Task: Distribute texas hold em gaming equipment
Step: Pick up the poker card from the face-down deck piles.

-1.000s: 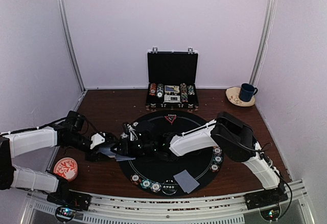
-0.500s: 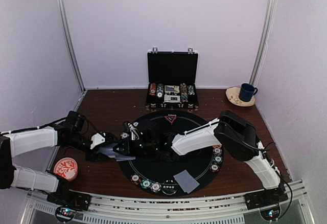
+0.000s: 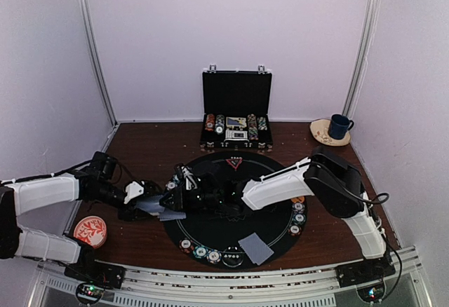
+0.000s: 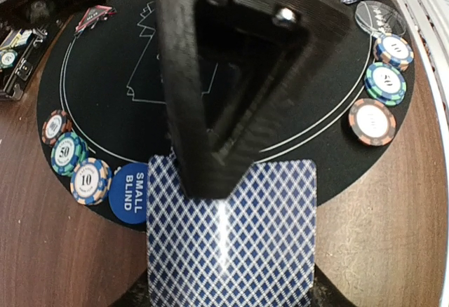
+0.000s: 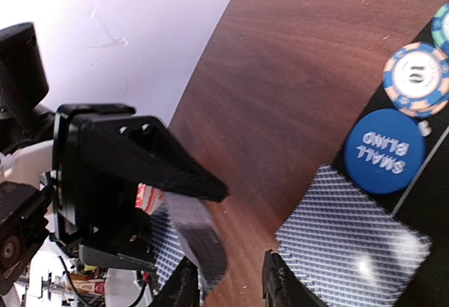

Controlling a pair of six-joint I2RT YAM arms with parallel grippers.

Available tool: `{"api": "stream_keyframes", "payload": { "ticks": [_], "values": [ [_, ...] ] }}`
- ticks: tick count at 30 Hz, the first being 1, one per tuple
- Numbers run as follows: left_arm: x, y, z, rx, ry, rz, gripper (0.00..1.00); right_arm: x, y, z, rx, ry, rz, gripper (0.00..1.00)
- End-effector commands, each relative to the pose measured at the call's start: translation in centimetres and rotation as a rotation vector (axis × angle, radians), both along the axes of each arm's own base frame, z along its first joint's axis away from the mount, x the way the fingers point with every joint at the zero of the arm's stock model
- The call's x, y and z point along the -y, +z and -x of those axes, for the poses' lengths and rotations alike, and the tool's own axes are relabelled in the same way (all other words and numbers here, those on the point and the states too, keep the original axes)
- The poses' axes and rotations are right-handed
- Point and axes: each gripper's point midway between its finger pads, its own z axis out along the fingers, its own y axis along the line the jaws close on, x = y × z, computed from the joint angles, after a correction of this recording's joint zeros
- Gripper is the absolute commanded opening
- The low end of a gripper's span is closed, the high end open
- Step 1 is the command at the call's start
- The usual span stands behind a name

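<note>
My left gripper is shut on a deck of blue-backed playing cards, held over the left rim of the round black mat. In the right wrist view one card curls off that deck, blurred, beside my right gripper. Its jaws stand apart with bare wood between them. A dealt card lies on the mat's edge next to the blue SMALL BLIND button. Striped chips sit by the button, and more chips line the other rim. The red triangle marker lies at the mat's far edge.
The open black briefcase with chip rows stands behind the mat. A red-and-white dish lies near the left arm's base. A blue mug on a saucer sits at the back right. One card lies on the mat's near edge.
My right arm has drawn slightly to the right, its elbow swinging out and its gripper easing away from the deck. The left arm and deck have stayed put.
</note>
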Motion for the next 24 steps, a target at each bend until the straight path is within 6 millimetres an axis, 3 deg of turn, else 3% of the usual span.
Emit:
{"api": "stream_keyframes", "payload": {
  "ticks": [1,15,24],
  "values": [
    [-0.3,-0.1,-0.1,0.0,0.006,-0.013,0.11,0.3,-0.4,-1.8,-0.004,-0.044,0.017,0.32],
    [-0.3,-0.1,-0.1,0.0,0.005,-0.014,0.11,-1.3,0.1,-0.4,-0.015,0.02,-0.025,0.29],
    [-0.3,-0.2,-0.2,-0.001,0.007,-0.016,0.11,-1.3,0.2,0.6,-0.029,0.045,-0.042,0.17]
  ]
}}
